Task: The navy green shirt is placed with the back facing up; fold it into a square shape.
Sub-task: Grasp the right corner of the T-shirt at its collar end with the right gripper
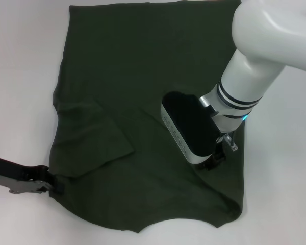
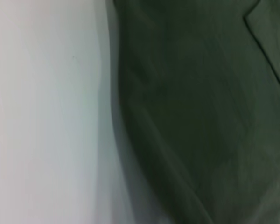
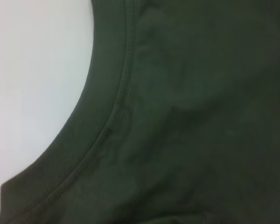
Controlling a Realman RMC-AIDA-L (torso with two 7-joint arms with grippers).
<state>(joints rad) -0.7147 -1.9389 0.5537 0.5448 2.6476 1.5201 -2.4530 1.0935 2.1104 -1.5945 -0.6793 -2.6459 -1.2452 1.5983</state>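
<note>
- The navy green shirt [image 1: 143, 92] lay spread over most of the white table [image 1: 20, 76], plain side up, its curved neckline at the edge nearest the robot.
- One sleeve [image 1: 94, 135] was folded in over the body of the shirt on the robot's left side, making a slanted flap with a crisp lower edge.
- The opposite side of the shirt looked already turned inward, giving a fairly straight edge running down past the right arm to a bunched corner [image 1: 229, 209] by the neckline.
- The right gripper [image 1: 218, 153] was down on the shirt, near that straight edge and a little up from the neckline; its black and white wrist housing hid the fingers, so I could not tell whether they were clenched or released.
- The right wrist view showed only the shirt's ribbed collar band [image 3: 116, 107] with its double row of stitching, curving against bare table.
- The left gripper [image 1: 53, 185] reached in low at the shirt's left edge, just below the folded sleeve, its dark tip meeting the cloth; whether it was grasping the fabric I could not tell.
- The left wrist view showed the shirt's side edge [image 2: 126, 116] lying on the table, with a fold line off in one corner.
</note>
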